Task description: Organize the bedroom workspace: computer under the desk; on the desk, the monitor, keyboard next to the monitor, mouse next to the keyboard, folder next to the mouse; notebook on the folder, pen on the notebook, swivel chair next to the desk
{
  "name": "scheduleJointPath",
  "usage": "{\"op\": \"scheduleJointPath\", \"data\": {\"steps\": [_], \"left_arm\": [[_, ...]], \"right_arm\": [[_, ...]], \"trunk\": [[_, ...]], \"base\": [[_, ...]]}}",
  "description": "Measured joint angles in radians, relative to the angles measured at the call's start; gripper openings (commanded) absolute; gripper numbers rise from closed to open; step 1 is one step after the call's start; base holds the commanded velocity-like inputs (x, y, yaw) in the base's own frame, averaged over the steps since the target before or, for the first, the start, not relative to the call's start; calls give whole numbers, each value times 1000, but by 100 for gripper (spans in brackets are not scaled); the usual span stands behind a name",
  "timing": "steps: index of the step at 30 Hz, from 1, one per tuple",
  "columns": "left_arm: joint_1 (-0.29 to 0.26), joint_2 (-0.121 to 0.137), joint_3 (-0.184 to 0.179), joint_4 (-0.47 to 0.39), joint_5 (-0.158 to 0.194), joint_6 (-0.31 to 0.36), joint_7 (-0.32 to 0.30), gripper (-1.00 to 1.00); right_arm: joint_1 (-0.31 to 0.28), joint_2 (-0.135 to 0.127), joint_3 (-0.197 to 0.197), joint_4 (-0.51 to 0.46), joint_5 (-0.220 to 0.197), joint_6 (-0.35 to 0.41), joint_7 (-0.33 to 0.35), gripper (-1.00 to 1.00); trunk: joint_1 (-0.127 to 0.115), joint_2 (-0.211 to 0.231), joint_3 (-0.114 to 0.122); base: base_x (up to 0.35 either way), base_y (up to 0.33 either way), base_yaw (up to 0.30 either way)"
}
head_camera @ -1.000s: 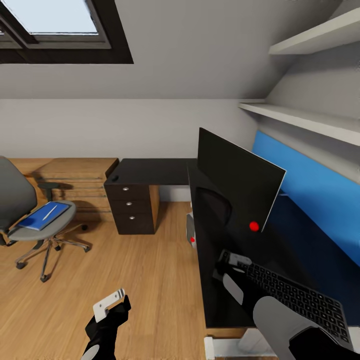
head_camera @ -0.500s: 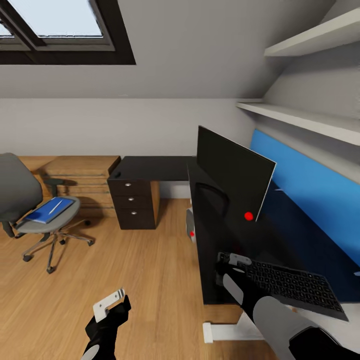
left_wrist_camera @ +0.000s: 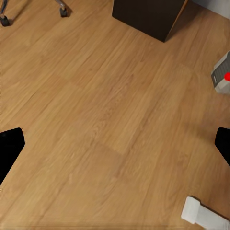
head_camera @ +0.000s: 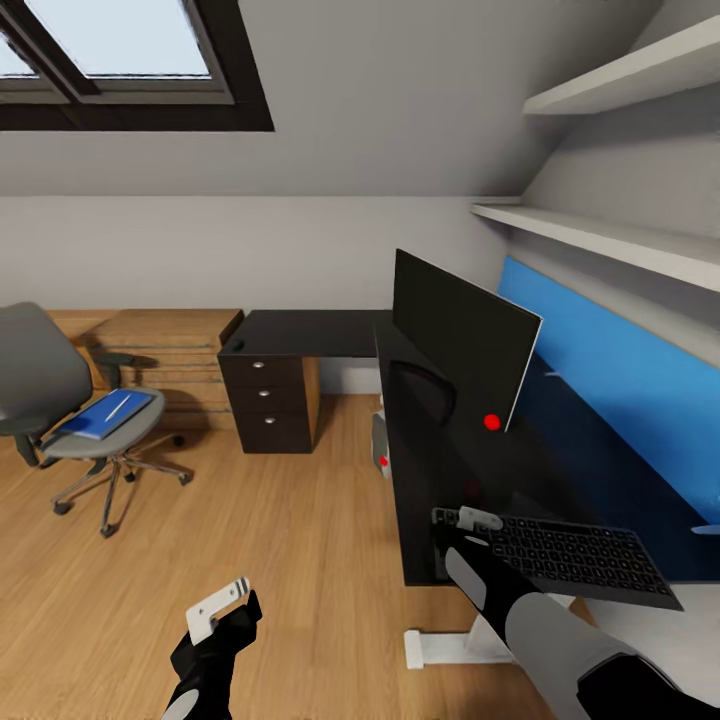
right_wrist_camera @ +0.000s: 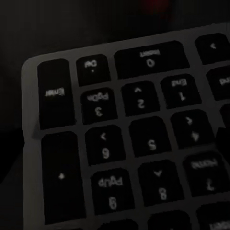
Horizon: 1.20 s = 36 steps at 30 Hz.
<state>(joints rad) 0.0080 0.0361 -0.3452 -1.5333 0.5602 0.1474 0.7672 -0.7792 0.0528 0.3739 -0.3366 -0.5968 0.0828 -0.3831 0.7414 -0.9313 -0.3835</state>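
Gripping the keyboard [head_camera: 575, 555] at its number-pad end, the right end effector [head_camera: 470, 525] holds it over the black tabletop [head_camera: 420, 520] edge, in front of the monitor [head_camera: 465, 345]. Left end effector [head_camera: 215, 610] hangs spread over the wood floor [head_camera: 300, 540]. Blue folder [head_camera: 105, 415] with pen [head_camera: 118, 407] lies on the swivel chair [head_camera: 75, 410], well apart. Computer [head_camera: 381, 448] stands under the tabletop.

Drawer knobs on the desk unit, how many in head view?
3. The silver knobs sit in a vertical row on the black drawer unit, one per drawer, under the far end of the desk.
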Motion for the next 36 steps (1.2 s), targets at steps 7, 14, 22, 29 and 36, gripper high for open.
{"op": "scheduleJointPath", "data": {"steps": [7, 14, 22, 29, 36], "left_arm": [[0, 0, 0, 0, 1, 0, 0, 100], [0, 0, 0, 0, 2, -1, 0, 100], [0, 0, 0, 1, 3, 0, 0, 100], [0, -1, -1, 3, 2, -1, 0, 100], [0, -2, -13, 3, 2, -4, 0, 100]], "right_arm": [[0, 0, -2, 1, -5, 2, 0, 100], [0, 0, -3, 1, -5, 3, 1, 100], [0, 0, -3, 1, -4, 3, 1, 100], [1, -1, -2, -28, -5, 3, 1, 100], [1, -1, 0, -44, -4, 4, -1, 100]], "trunk": [[0, 0, 0], [0, 0, 0], [0, 0, 0], [-4, 7, 3], [-31, 56, 25]], "base": [[-170, 0, 0], [-8, 0, 0], [0, 0, 0], [0, 0, 0], [0, 0, 0]]}}
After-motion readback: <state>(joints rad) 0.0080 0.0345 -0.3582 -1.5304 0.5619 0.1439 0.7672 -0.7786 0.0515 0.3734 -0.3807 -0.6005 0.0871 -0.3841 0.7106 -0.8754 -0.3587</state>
